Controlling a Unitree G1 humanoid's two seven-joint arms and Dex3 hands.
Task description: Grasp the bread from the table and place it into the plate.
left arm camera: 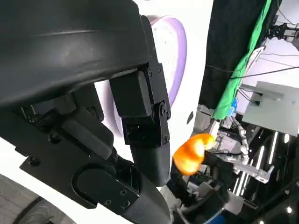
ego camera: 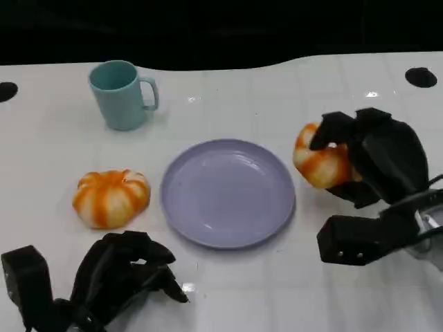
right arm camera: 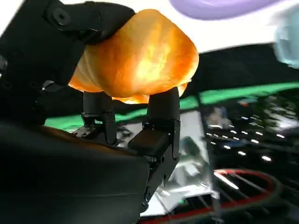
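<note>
My right hand (ego camera: 374, 160) grips an orange-and-white bread roll (ego camera: 318, 162) just right of the lavender plate (ego camera: 228, 190), level with the plate's right rim. The right wrist view shows that roll (right arm camera: 140, 58) clasped between black fingers (right arm camera: 161, 116), with the plate's edge (right arm camera: 215, 7) beyond. A second roll of bread (ego camera: 111, 197) lies on the table left of the plate. My left hand (ego camera: 121, 277) hovers near the table's front edge, fingers curled in, holding nothing. In the left wrist view the held roll (left arm camera: 191, 154) appears past the plate (left arm camera: 175, 51).
A teal mug (ego camera: 121, 93) stands at the back left of the white table (ego camera: 228, 297). Two dark round holes (ego camera: 421, 76) mark the far corners of the table. Open table surface lies in front of the plate.
</note>
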